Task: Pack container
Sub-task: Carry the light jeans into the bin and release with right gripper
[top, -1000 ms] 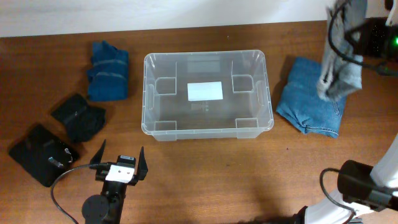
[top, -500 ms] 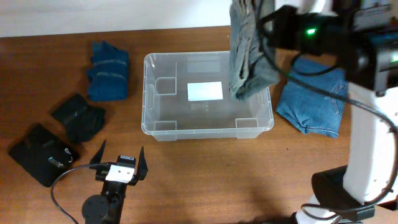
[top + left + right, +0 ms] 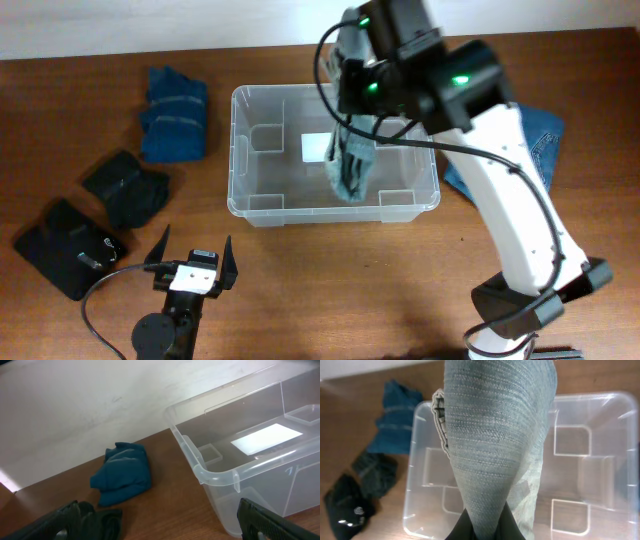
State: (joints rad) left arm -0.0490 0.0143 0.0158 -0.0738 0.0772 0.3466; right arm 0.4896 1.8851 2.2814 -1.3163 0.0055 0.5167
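The clear plastic container [image 3: 245, 150] stands mid-table with a white label [image 3: 315, 147] on its bottom; it also shows in the left wrist view [image 3: 220, 477] and the right wrist view [image 3: 420, 505]. My right gripper [image 3: 352, 60] is shut on grey-green jeans [image 3: 350, 165], which hang down over the middle of the container; in the right wrist view [image 3: 485, 522] the fingers pinch the jeans [image 3: 495, 435]. My left gripper [image 3: 191, 262] is open and empty, near the front edge, left of the container; its fingertips show in the left wrist view [image 3: 160, 520].
Folded blue jeans [image 3: 545, 130] lie right of the container, partly hidden by the right arm. A dark blue garment [image 3: 173, 112] lies left of it. Two black garments [image 3: 127, 187] [image 3: 65, 245] lie further front left.
My right arm has carried the hanging jeans leftward from the right edge of the table to over the middle of the container. The left arm has not moved.
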